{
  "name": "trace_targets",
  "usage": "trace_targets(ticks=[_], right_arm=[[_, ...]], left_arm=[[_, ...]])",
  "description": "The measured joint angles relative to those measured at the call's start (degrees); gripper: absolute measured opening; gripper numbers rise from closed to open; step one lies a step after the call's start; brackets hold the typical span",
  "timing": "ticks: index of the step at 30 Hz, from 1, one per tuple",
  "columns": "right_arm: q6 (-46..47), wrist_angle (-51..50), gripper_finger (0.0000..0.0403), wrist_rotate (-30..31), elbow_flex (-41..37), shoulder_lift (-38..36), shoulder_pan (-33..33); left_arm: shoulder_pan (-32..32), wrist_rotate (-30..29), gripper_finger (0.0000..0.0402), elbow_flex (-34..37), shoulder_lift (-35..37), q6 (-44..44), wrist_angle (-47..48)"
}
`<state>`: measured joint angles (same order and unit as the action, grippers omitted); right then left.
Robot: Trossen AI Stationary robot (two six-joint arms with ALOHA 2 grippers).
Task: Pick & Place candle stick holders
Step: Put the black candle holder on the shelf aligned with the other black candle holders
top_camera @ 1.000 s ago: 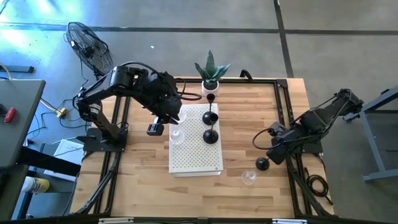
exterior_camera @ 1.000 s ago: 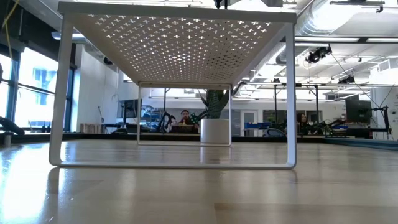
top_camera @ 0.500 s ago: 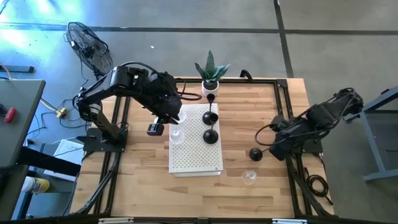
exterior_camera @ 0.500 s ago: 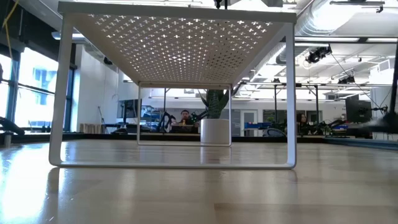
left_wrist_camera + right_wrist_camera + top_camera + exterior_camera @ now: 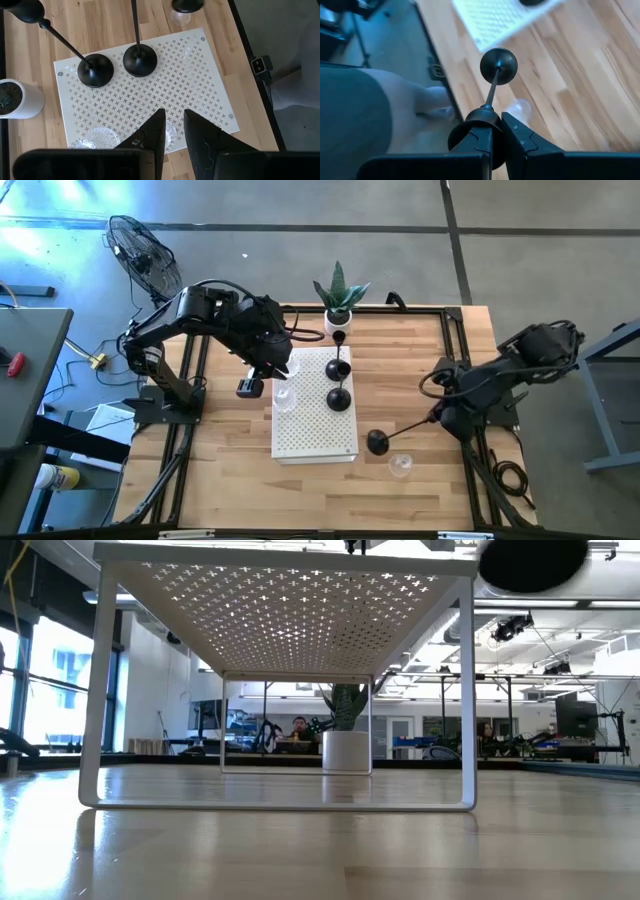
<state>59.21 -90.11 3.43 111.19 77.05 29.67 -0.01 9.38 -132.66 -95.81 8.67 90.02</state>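
My right gripper (image 5: 438,413) is shut on a black candle stick holder (image 5: 400,430), right of the white perforated stand (image 5: 315,442). The holder's domed base (image 5: 378,442) is by the stand's near right corner and shows dark in the low view (image 5: 530,565). Two black holders (image 5: 340,398) (image 5: 338,367) stand on their bases on the stand. My left gripper (image 5: 174,125) hangs over the stand's left edge, fingers a little apart, at a clear glass cup (image 5: 171,134). A second glass cup (image 5: 102,137) rests on the stand. A third (image 5: 401,466) rests on the table. My right gripper pinches the holder's top end (image 5: 484,116) between its two fingers, opposite the base. The stem (image 5: 492,87) runs straight out from the fingers toward the stand, and the base (image 5: 498,65) is at the far tip. The holder is lifted clear, held aslant with its base lower than the fingers. My left gripper: I cannot tell whether its fingers touch the glass cup.
A white pot with a green plant (image 5: 339,302) stands at the table's far edge behind the stand. Black rails (image 5: 455,360) run along the table's sides. There is bare wood at the table's near side (image 5: 300,500).
My right gripper has gone up and toward the stand with the black holder. The holder has been lifted off the table and tipped, so its base now points at the stand's near right corner. The base has come into the low view at the top right.
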Motion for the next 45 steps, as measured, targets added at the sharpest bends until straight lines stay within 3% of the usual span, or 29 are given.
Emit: trace_targets(ticks=[9,18,31,45], right_arm=[[-6.36,0.13,0.001,-1.01,12.95,8.04,-1.31],[-18.89,0.06,0.001,-10.1,13.7,14.97,-7.19],[-23.92,0.36,0.001,-10.01,13.75,14.1,-10.96],[-29.67,2.88,0.001,-7.45,13.76,14.14,-13.99]], left_arm=[[-0.01,-0.08,0.0067,0.0,0.0,0.13,-0.01],[-0.02,0.51,0.0067,0.0,0.0,-0.11,0.0],[-0.02,1.95,0.0067,0.0,0.0,-1.44,0.0],[-0.02,14.04,0.0067,0.0,0.0,-5.7,0.0]])
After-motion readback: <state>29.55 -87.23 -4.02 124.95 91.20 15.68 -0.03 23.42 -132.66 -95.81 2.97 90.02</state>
